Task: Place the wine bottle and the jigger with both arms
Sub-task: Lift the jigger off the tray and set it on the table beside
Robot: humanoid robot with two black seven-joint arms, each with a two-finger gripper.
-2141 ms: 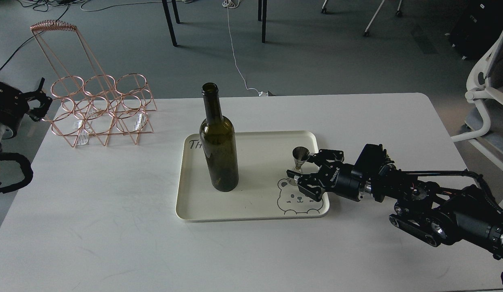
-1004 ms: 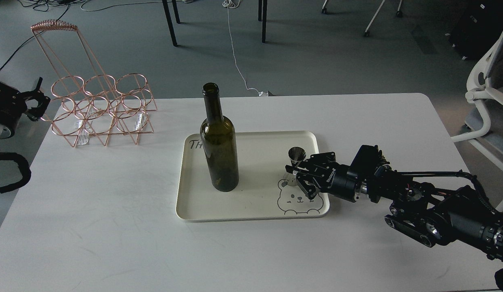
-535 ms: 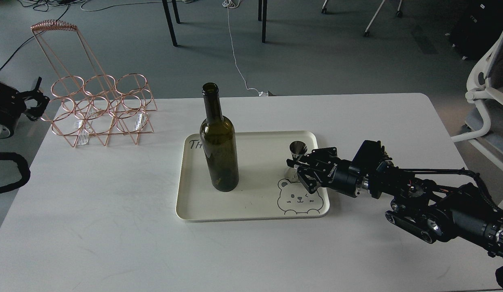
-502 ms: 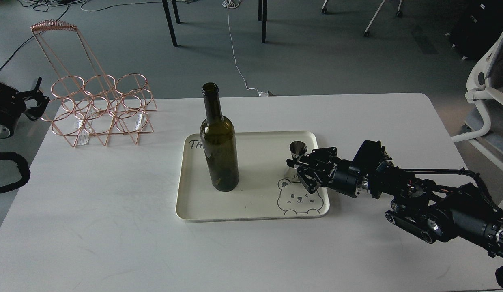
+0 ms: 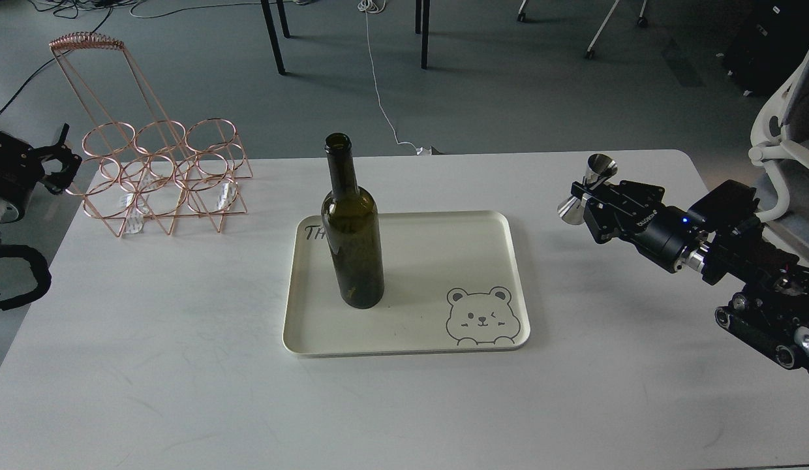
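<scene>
The right gripper [image 5: 586,194] pinches the jigger [image 5: 588,188] above the table's far right, seemingly for placing, while the wine bottle [image 5: 351,225] stands on the tray [image 5: 443,261]; whether the left gripper's [image 5: 55,163] jaws are open or shut is unclear.

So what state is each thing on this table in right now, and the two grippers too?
Tall dark green glass wine bottle: upright on the tray, uncorked, untouched.
Small shiny steel hourglass jigger: held in the air, tilted, right of the tray.
Cream rectangular tray with bear drawing: flat on the table.
Copper wire bottle rack: standing, no bottles in it.
Right gripper: shut on the jigger.
Left gripper: by the table's left edge, holding nothing; open or shut unclear.
</scene>
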